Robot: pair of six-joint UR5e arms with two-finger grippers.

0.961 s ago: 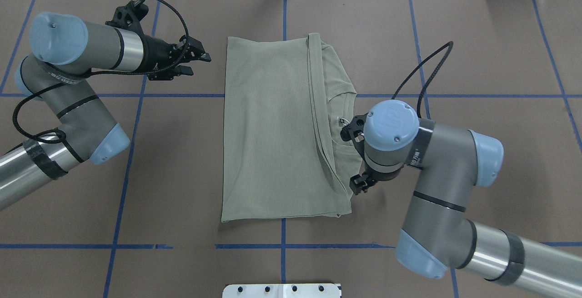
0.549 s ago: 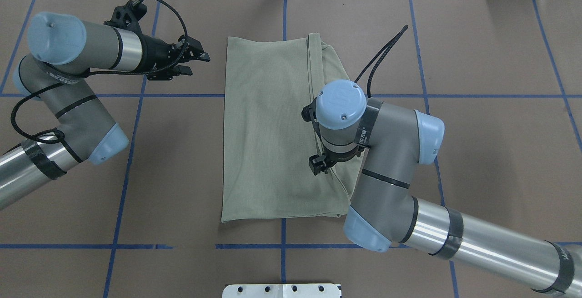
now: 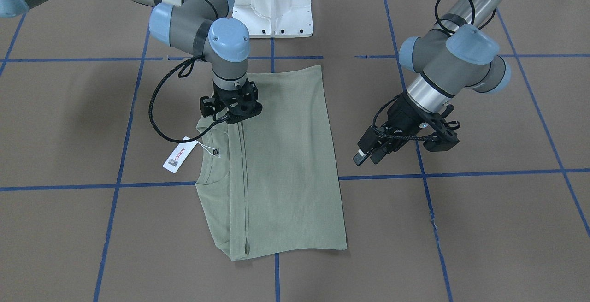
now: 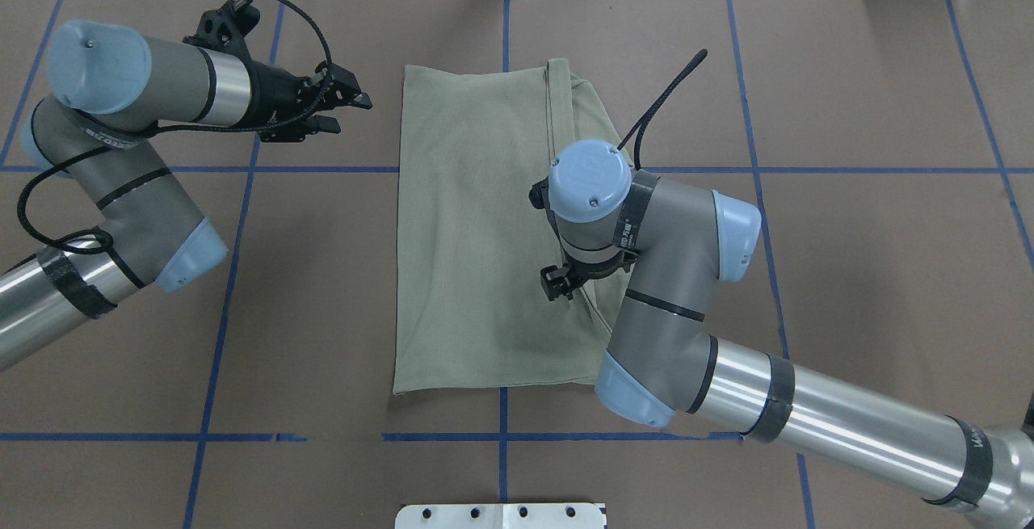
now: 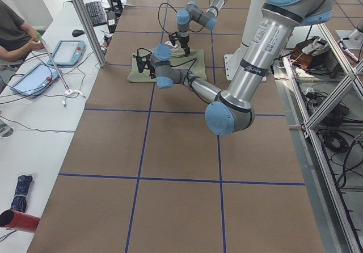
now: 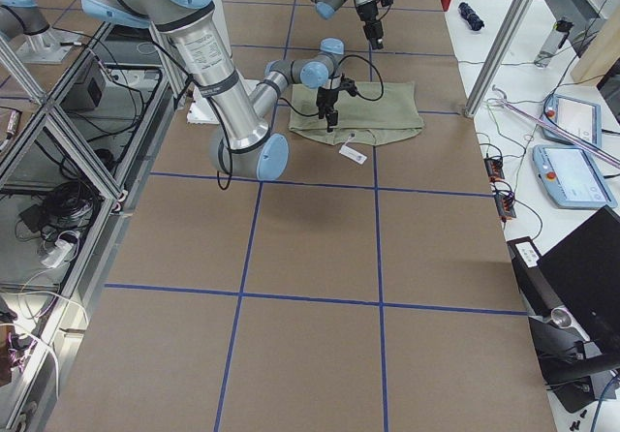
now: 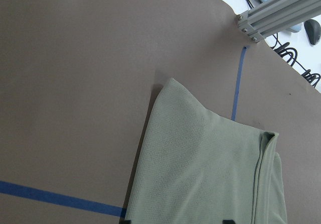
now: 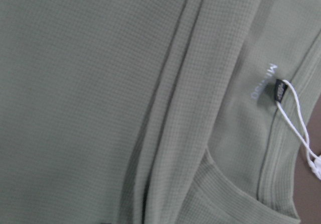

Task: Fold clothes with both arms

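- The olive-green long-sleeved shirt (image 3: 286,163) lies flat on the brown table (image 3: 461,228), folded lengthwise into a long panel, with the collar showing along one side.
- The right gripper (image 3: 237,113) points straight down and sits on the shirt, right at the doubled-over fold edge. The collar opening is just beside it, on the side away from the left arm.
- Its fingertips are wide apart and have not pinched any cloth.
- The white hang tag (image 3: 177,158) lies on the table just off the collar, outward of the right gripper. It is tied by a white string to the black neck label (image 8: 280,90).
- The left gripper (image 4: 346,109) hangs above bare table beside the shirt's opposite long edge, near one corner and clear of the cloth.
- Its fingers are spread apart and carry nothing.
- Blue tape lines (image 3: 138,184) cross the table, and a white pedestal (image 3: 272,7) stands beyond the shirt's end nearest the right gripper.
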